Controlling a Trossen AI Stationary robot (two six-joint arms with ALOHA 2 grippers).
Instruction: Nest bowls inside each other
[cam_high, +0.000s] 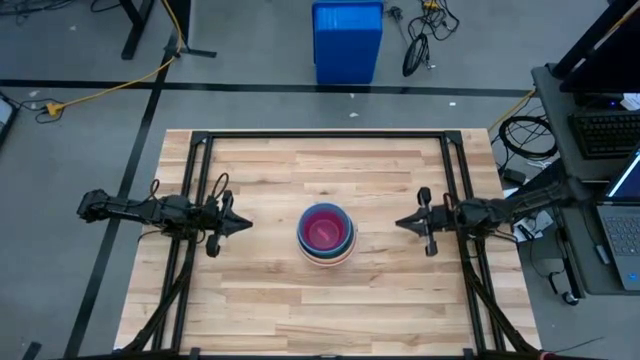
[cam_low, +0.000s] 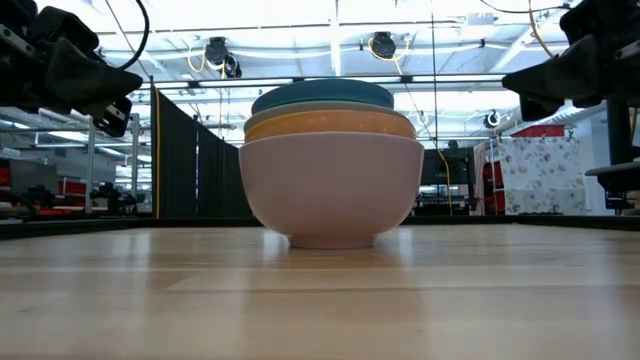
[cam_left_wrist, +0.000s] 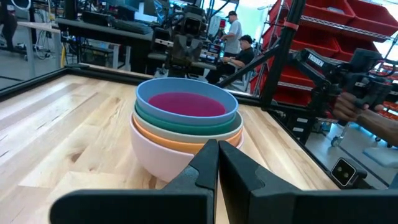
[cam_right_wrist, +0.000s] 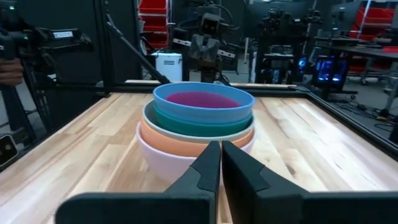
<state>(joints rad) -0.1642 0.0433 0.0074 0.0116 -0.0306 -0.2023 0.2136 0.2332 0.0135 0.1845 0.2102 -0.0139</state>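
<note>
Bright even overhead light, ceiling lamps (cam_low: 382, 45) glaring in low view, soft shadow beneath stacked bowls (cam_low: 332, 170), near wooden tabletop (cam_low: 320, 300) blurred, right wrist background dim.

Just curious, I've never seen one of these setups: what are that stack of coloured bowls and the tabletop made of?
The stack of bowls looks like plastic: flat solid colours, thin even rims and a smooth, softly matte skin with only faint sheen. It could be melamine; the look cannot settle that. The tabletop looks like wood, butcher-block style: pale glued strips with visible grain and a light satin finish.

Magenta-in-blue bowls (cam_high: 326, 234), pale outer
</note>
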